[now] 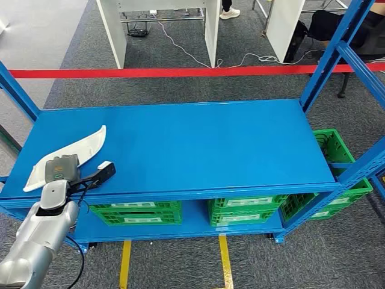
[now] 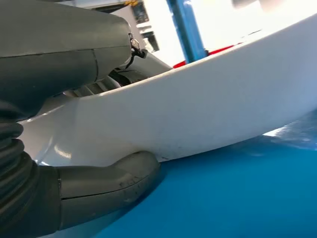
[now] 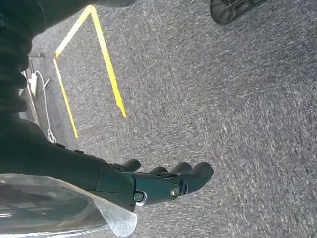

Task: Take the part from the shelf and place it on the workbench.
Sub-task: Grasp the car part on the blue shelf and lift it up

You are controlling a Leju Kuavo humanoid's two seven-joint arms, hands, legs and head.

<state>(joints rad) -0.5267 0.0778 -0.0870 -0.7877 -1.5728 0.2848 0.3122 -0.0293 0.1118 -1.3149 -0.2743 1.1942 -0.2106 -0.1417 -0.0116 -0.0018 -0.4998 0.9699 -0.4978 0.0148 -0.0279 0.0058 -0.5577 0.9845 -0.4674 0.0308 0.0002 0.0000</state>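
Where the blue shelf [image 1: 181,144] meets its front left corner, lies the white curved part [image 1: 74,153], long and tapering, flat on the top deck with one pointed end angled away toward the back. Clasped along its near long edge by the left robot hand [image 1: 61,170], which reaches in on a silver arm [image 1: 38,238] from below. Seen close in the left wrist view: the part [image 2: 209,104] caught between a thick grey thumb [image 2: 112,181] beneath and darker fingers [image 2: 67,44] above, both touching its white surface, with the blue deck [image 2: 242,193] just under it. Hangs low over grey carpet [image 3: 224,99], the right robot hand [image 3: 164,181], fingers stretched out nearly straight and apart, holding nothing. Runs across the carpet near it a yellow floor line [image 3: 106,59]. Stored under the top deck on the lower level, green crates [image 1: 245,208], side by side, with another green crate [image 1: 334,150] off the right end. Stretches behind the shelf a red barrier tape [image 1: 181,72], and beyond it white table legs [image 1: 113,30] and cables on the carpet.
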